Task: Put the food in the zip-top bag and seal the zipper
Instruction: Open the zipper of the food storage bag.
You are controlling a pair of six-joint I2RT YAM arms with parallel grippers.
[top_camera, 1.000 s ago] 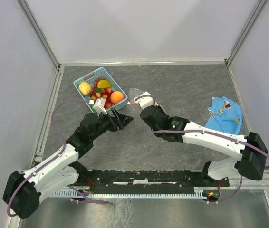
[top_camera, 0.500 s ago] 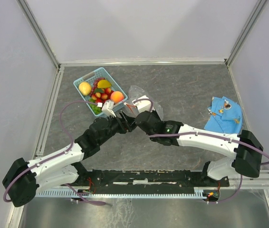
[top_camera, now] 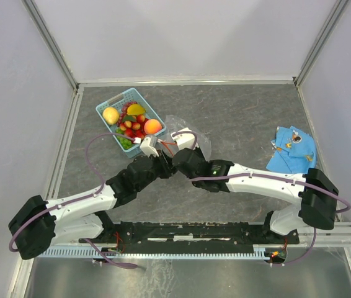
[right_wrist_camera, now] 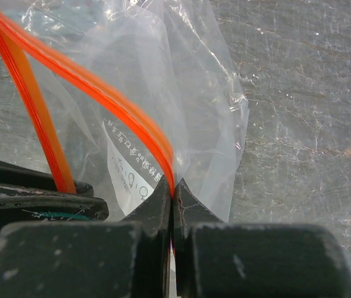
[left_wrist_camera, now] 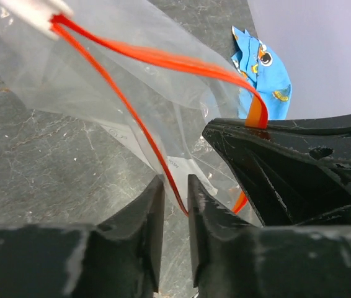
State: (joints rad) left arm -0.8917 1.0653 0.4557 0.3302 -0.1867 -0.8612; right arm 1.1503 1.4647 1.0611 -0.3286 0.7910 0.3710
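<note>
Beside the basket (top_camera: 112,100), we pinch the zipper (right_wrist_camera: 110,105) tight in the right gripper (right_wrist_camera: 173,186), left gripper (left_wrist_camera: 175,186) narrowly straddling its other lip (grip unclear), to spread the bag (right_wrist_camera: 194,81).

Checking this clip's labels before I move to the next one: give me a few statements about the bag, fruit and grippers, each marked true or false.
1. The right gripper is shut on the red-orange zipper. True.
2. The fruits are already in the zip-top bag. False: they lie in the basket, and no fruit shows in the bag.
3. The bag's mouth is open, its two strips apart. True.
4. The blue cloth touches the basket. False: it lies far off to the right, apart from it.
5. The left gripper has one zipper strip between its slightly parted jaws. True.
</note>
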